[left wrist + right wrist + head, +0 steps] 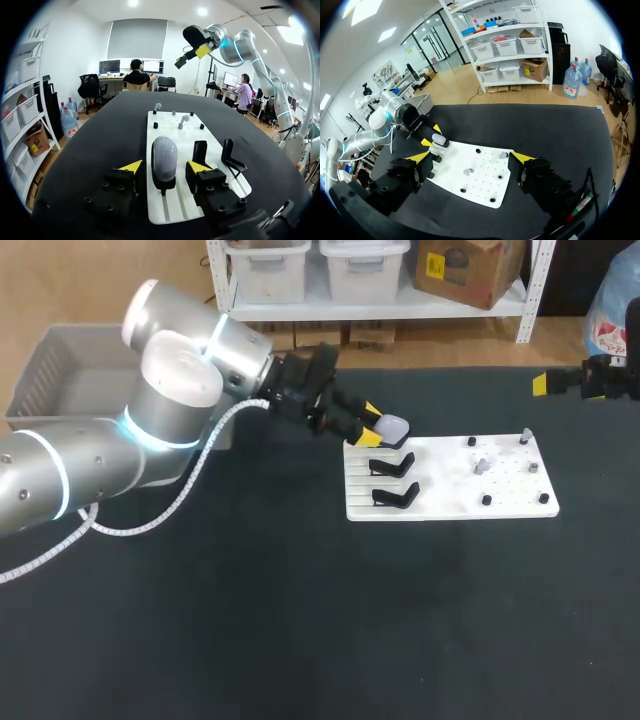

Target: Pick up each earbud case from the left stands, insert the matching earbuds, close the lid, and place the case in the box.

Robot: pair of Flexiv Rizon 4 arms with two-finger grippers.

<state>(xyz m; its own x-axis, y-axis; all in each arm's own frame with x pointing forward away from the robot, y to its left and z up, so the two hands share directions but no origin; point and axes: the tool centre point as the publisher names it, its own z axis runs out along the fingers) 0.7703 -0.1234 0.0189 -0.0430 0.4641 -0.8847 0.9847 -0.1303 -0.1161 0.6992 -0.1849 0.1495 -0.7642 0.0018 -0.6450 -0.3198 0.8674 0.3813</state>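
The left gripper, spread open astride the grey earbud case at the head view's upper middle, looks poised for the pick: next, close squarely on it and lift.

The earbud case is showing a pale glossy grey. The board is showing white, with thin dark lines across one end, and the stands are showing black. The table is looking matt black. The left gripper and right gripper are wearing black with yellow tips, and the left arm is gleaming silver with a cyan ring glowing
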